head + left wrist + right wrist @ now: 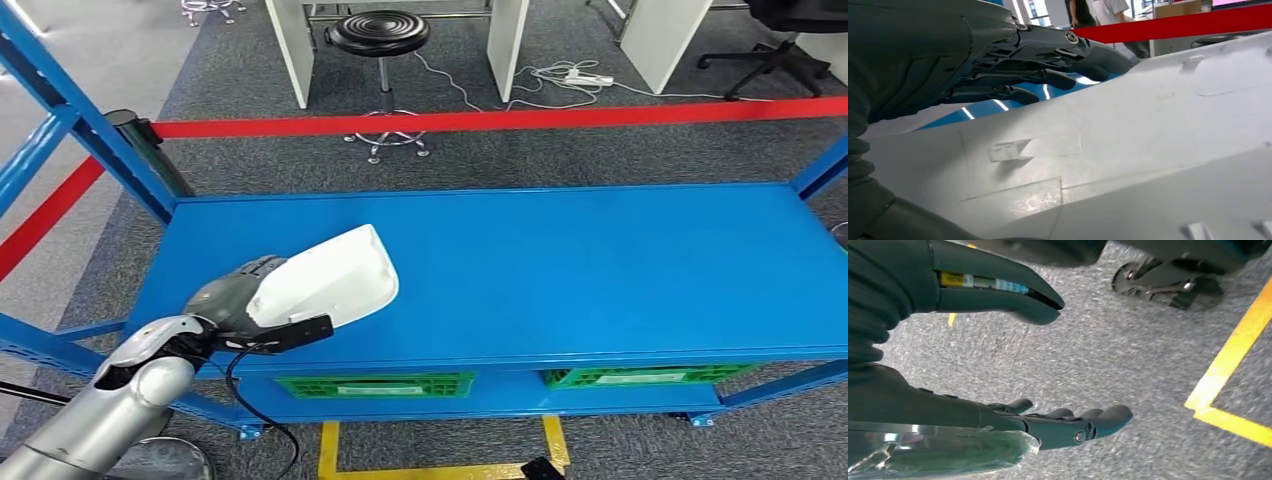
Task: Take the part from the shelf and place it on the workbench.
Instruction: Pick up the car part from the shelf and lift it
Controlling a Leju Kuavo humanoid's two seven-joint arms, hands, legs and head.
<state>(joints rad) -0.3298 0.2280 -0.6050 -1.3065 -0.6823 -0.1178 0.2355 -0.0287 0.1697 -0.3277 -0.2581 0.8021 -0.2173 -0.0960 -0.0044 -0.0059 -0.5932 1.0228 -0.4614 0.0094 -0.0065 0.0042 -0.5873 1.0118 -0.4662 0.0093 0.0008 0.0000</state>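
Nearest my head camera is the left arm [110, 400], coming in at about 7 o'clock, and my left hand [232, 300] grips the white part [325, 277] by its lower end. The part hangs over the front-left corner of the blue shelf [600, 270]; I cannot tell whether its far end touches the surface or floats just above it. Its long axis runs from the hand out toward 2 o'clock, so the part lies ahead and to the right of the palm.

The left hand is the only one near the work. My right hand [1068, 422] hangs over grey carpet beside a yellow floor line [1233, 375], fingers apart and holding nothing.

The left wrist view gives me what the head view cannot: the dark fingers [1048, 77] lie along one face of the part [1148, 150], with blue surface showing in the gap between. The head view alone shows the bare shelf stretching toward 3 o'clock.

I judge the coming move to be lifting the part off the shelf and carrying it to the workbench; tipping off the front edge is the risk.
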